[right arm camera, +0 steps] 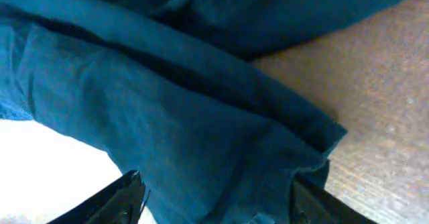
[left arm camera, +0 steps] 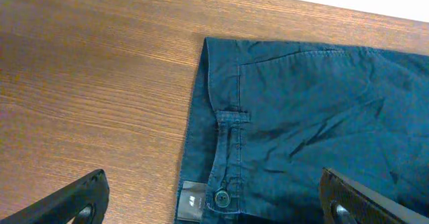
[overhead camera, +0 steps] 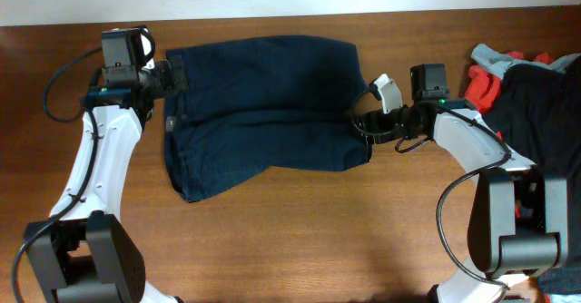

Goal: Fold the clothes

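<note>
While the shorts (overhead camera: 263,103) lie spread flat on the table (overhead camera: 300,239), waistband toward the left arm and legs toward the right, the left gripper (left arm camera: 213,187) hangs over the waistband, its fingers (left arm camera: 87,197) wide apart and holding nothing. The right gripper (right arm camera: 218,197) sits at a leg hem with cloth bunched between its fingers (right arm camera: 127,194); it is not pinching. A pile (overhead camera: 526,85) of other clothes lies far right. A clean fold likely needs a firm hold at each end, lifted evenly.

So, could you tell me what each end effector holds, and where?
Left end effector: nothing, open over the shorts. Right end effector straddles their leg hem; it is not gripping.
</note>
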You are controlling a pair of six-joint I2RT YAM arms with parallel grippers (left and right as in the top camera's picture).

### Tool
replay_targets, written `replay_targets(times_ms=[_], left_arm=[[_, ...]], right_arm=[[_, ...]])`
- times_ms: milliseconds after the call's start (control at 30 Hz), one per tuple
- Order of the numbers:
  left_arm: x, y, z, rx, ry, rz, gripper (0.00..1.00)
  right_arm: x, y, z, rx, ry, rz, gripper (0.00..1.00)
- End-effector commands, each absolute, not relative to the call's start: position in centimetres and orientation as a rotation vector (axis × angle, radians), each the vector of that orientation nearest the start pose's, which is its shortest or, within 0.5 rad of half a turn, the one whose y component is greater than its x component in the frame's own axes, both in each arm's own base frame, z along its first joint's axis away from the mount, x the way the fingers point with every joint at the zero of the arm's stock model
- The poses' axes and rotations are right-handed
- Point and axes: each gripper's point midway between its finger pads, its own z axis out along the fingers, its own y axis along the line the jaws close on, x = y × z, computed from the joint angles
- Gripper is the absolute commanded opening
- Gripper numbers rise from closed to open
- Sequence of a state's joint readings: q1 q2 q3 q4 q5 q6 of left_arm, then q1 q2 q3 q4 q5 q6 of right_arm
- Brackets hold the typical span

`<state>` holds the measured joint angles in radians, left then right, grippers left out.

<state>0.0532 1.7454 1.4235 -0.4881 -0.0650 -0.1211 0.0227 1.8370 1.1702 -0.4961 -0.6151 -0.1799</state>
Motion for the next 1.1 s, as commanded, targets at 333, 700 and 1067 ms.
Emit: replay_targets(times_ms=[333, 700, 1067], left_arm=[[48.6, 4.1, 17.7, -0.258, 2.360, 0.055, 0.99], [48.6, 4.1, 17.7, -0.258, 2.360, 0.055, 0.99], [48.6, 4.1, 17.7, -0.258, 2.360, 0.055, 0.99]], right_arm=[[40.5, 8.9, 6.0, -0.398, 2.606, 0.652, 0.85], [39.2, 7.1, 5.4, -0.344, 2.675, 0.663, 0.81], [38.9, 8.3, 6.0, -0.492, 2.595, 0.744, 0.65]])
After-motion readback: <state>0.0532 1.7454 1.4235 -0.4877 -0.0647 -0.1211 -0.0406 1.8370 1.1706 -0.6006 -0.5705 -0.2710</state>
